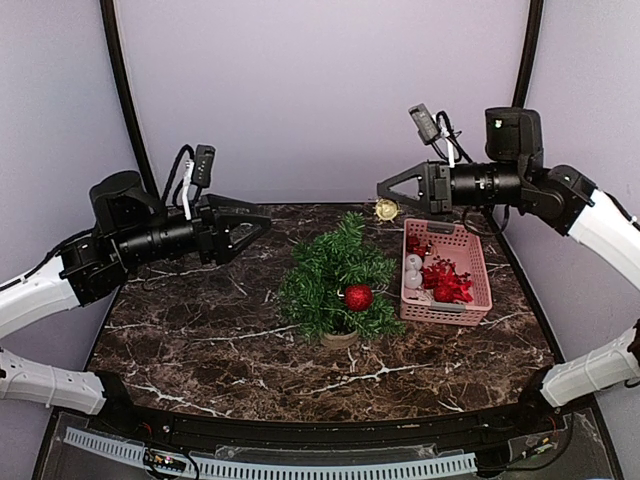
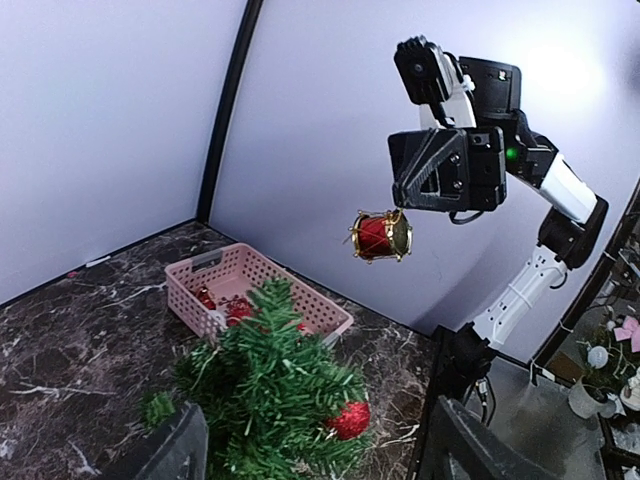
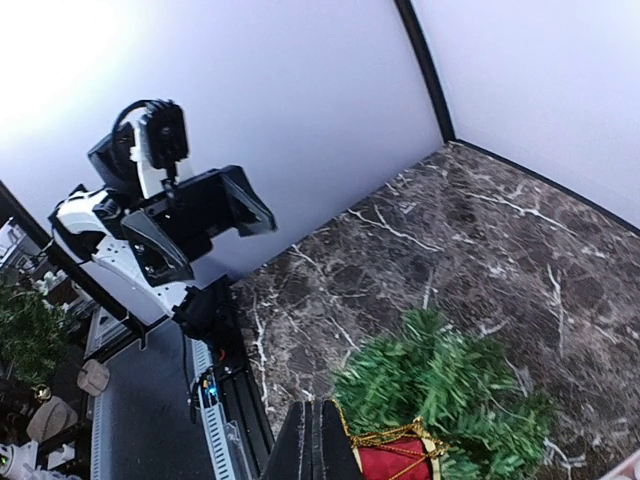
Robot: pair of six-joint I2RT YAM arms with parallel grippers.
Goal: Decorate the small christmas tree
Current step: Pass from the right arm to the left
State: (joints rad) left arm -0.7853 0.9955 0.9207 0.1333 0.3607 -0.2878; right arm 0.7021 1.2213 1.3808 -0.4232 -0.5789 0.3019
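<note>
- Small tree (image 1: 335, 285) stands upright around the middle of the bench (image 1: 200, 350), long axis vertical, tan foot on the marble and tip pointing up.
- One red ball (image 1: 358, 297) already hangs low on the tree's front right side; the rest of the branches look bare.
- Pink basket (image 1: 478, 262) sits just beside the tree, toward the right edge of the bench, with red and white ornaments still in it.
- Right gripper (image 1: 381, 188) has its fingers pressed together, and a little red-and-gold drum (image 1: 386, 209) dangles straight below them. Judged pinched by its hanging loop; the loop itself is too thin to see.
- Key relation: the tree tip lies below the right gripper, a bit toward the left edge and toward the near edge. The drum hangs in the air near the tip, on its far right side, not touching any branch.
- Right arm is the nearer one. It reaches in from the right edge above the far end of the basket, forearm roughly level, fingers pointing toward the left edge.
- Next move, as a guess: bring the drum to the open left gripper and hand it over. Risk is that the loop slips from the fingers or the drum swings.
- Left gripper (image 1: 266, 222) has its fingers spread wide and nothing in them. It is held above the bench, well apart from the tree on its left side.
- Left arm comes in from the left edge, forearm about level, fingers aimed at the tree.
</note>
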